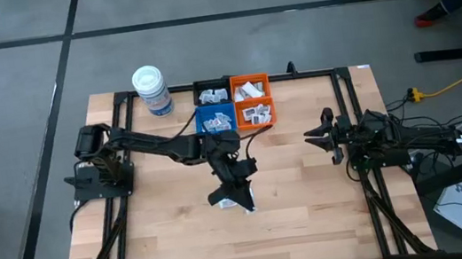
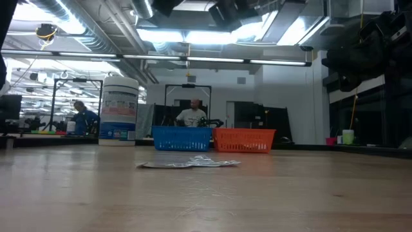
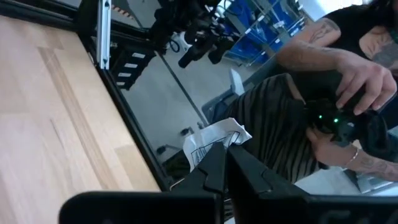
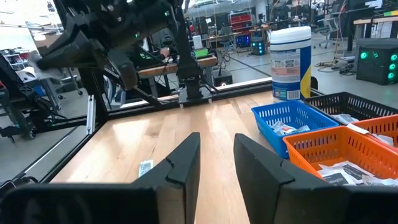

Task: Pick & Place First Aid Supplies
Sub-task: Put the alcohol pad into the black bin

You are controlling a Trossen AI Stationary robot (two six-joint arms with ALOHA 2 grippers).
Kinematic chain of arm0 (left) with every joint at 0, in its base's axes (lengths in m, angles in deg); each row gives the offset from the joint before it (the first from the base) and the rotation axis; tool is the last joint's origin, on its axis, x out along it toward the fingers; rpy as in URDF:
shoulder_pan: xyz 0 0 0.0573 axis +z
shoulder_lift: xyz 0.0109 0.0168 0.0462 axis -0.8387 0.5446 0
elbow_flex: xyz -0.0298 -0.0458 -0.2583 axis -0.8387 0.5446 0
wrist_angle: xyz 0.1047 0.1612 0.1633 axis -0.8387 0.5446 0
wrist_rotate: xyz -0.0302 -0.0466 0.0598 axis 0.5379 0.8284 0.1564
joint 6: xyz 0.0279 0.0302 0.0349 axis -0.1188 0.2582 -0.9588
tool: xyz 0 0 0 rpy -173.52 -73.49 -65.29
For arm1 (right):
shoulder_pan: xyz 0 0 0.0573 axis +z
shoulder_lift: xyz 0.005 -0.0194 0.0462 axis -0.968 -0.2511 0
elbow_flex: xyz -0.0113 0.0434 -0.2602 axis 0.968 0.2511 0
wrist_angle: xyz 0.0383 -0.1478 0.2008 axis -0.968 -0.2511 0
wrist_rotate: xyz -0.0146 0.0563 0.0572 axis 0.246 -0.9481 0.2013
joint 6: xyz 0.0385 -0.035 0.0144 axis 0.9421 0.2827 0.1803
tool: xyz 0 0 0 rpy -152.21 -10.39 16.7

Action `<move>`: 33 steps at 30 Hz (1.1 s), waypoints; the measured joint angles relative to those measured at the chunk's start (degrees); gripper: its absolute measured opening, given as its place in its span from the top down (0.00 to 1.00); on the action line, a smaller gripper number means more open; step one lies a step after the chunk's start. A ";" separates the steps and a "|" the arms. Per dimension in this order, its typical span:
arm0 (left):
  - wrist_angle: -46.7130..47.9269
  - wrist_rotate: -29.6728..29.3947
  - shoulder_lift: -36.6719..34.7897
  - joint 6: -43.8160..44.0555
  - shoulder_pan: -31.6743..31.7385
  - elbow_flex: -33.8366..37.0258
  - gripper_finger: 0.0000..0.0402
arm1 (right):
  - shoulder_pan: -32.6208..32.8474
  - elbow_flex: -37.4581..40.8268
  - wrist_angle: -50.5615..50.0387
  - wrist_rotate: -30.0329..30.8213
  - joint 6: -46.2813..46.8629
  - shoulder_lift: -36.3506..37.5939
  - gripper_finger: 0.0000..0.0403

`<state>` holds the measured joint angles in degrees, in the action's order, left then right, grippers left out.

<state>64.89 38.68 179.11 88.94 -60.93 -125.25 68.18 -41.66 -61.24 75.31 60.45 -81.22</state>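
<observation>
Left gripper (image 1: 238,193) hangs over the middle of the tabletop (image 1: 165,237), lifted clear of the wood, its fingers (image 3: 214,163) pinched together on a white packet (image 3: 211,142) with dark print. From above, the packet shows as a pale scrap at the fingertips. On the boards below it, toward the front edge, a few more flat packets (image 2: 190,163) lie in a loose cluster — grey-white, overlapping, and flush with the surface.

Along the back edge sit four small bins: a blue bin (image 1: 214,119), two orange bins (image 1: 252,101), one behind the other, on the right-arm side, and a black bin (image 1: 211,92) behind the blue one. All four hold white packets. A white tub (image 1: 152,91) with a lid stands upright near the back left corner, just beside the black bin.

Right gripper (image 1: 321,135) waits near the right edge of the tabletop, its fingers (image 4: 181,163) parted with a narrow gap and nothing between them.

Beyond the table, a person's hands (image 3: 354,93) hold a dark controller with a green light — well apart from both arms.
</observation>
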 joint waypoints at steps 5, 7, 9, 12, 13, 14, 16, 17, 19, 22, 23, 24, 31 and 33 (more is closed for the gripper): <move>-1.76 -0.16 0.00 0.62 0.34 0.00 0.99 | -0.01 0.01 0.00 -0.01 -0.01 0.00 0.75; -1.49 -0.91 0.00 0.62 0.78 0.00 1.00 | 0.00 0.01 0.00 -0.01 -0.01 -0.02 0.75; -0.31 -2.11 -0.02 0.53 1.67 0.00 0.99 | 0.01 0.01 0.00 -0.01 0.00 -0.02 0.75; 3.21 -4.89 -0.02 -1.19 3.63 0.00 0.99 | -0.01 0.01 0.00 -0.01 -0.01 0.00 0.75; 4.41 -5.60 -0.02 -2.23 4.46 0.00 0.99 | 0.01 0.00 0.00 -0.01 0.00 -0.02 0.75; 5.50 -6.49 -0.02 -3.21 5.32 0.00 0.99 | 0.01 -0.01 0.00 0.01 -0.01 -0.02 0.75; 7.54 -8.57 -0.02 -5.57 7.29 0.00 1.00 | -0.01 0.01 0.02 -0.01 -0.01 -0.02 0.75; 8.47 -9.70 -0.02 -7.08 8.26 0.00 0.99 | -0.01 -0.01 0.02 -0.01 0.01 -0.02 0.75; 10.34 -12.38 -0.02 -10.30 10.16 0.00 0.99 | 0.01 -0.01 0.02 0.00 0.01 0.00 0.75; 13.15 -17.68 -0.02 -15.18 13.10 0.00 0.99 | 0.01 0.01 0.01 -0.01 0.00 -0.02 0.75; 13.98 -19.32 -0.02 -16.73 14.12 0.00 1.00 | 0.01 0.00 0.01 0.00 0.00 -0.01 0.75; 14.74 -21.07 -0.02 -18.02 15.27 0.00 1.00 | 0.00 -0.01 0.00 -0.01 0.00 -0.02 0.75; 23.10 -34.01 -0.02 -24.70 23.33 -1.69 1.00 | 0.01 0.01 0.02 0.01 0.01 -0.02 0.75; 27.16 -37.92 -0.02 -27.06 25.61 -3.13 0.99 | 0.00 0.01 0.01 -0.01 0.00 -0.02 0.75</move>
<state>92.05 0.76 179.08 61.88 -35.32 -128.38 68.18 -41.65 -61.23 75.29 60.45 -81.24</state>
